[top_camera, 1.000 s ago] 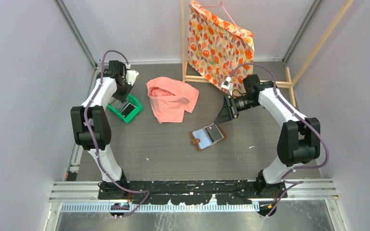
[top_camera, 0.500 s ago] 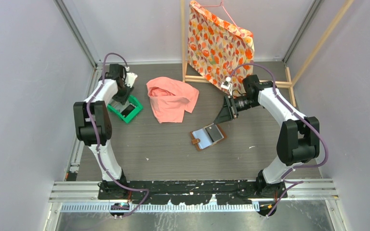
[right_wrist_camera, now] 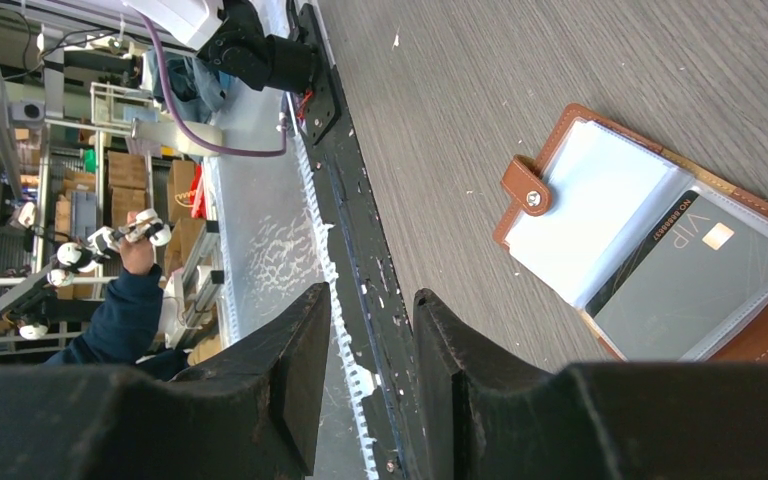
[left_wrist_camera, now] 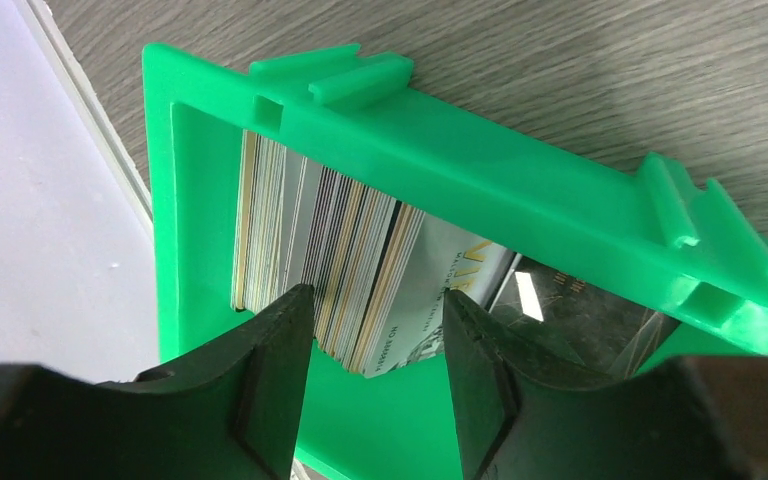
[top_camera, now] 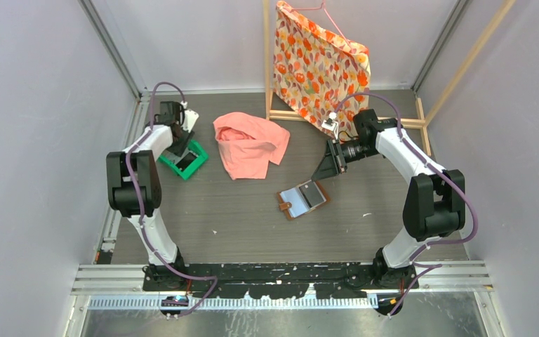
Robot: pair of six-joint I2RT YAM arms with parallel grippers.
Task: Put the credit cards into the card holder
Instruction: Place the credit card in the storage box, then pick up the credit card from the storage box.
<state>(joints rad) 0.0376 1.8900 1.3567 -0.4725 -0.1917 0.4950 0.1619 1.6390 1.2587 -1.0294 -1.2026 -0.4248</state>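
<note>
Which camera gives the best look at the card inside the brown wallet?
Right wrist view: the card holder lies open and the grey VIP card shows large in one side. The top view shows the card holder small, the card a dark grey patch. The left wrist view misses it.

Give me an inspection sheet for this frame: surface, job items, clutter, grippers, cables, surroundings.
Surface: grey wood-grain table, a few pale specks.
Job's things: card holder lies open, one dark card in a pocket; credit cards stand on edge in the green tray.
Clutter: pink cloth; patterned fabric hanging on a wooden rack.
Grippers: left gripper open, fingers straddling part of the card stack; right gripper open, empty, near the card holder.
Cables: purple cables along both arms, clear of the items.
Surroundings: pale walls; shelves, boxes and a person's arm beyond.
</note>
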